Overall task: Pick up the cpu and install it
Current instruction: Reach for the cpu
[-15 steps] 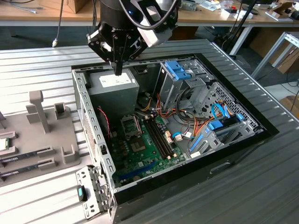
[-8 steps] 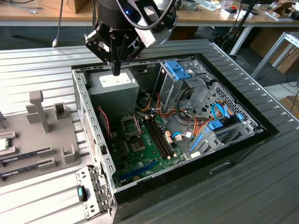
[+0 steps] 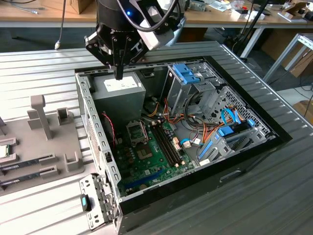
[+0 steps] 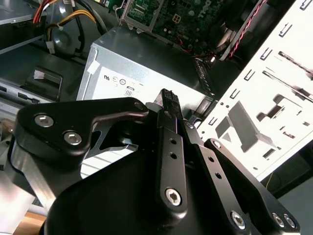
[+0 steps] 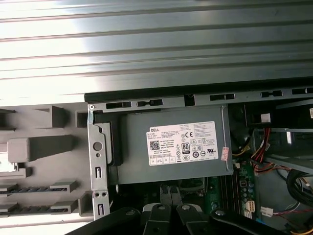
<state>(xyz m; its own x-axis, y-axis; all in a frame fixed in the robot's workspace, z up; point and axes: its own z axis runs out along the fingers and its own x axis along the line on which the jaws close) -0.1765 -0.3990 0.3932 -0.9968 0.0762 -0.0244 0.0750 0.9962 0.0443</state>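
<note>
My gripper [image 3: 119, 74], jaws pressed together on nothing, hangs just above the power supply [image 3: 120, 88] in the open case [image 3: 88, 117]. The cpu [image 3: 4, 151] lies flat on the grey tray [image 3: 58, 139] at the exterior view's left edge, well apart from me. It is square and half cut off, so its heading is unclear. That view takes in the socket [image 3: 137, 131]; the first wrist view faces the supply's label [image 5: 182, 143].
</note>
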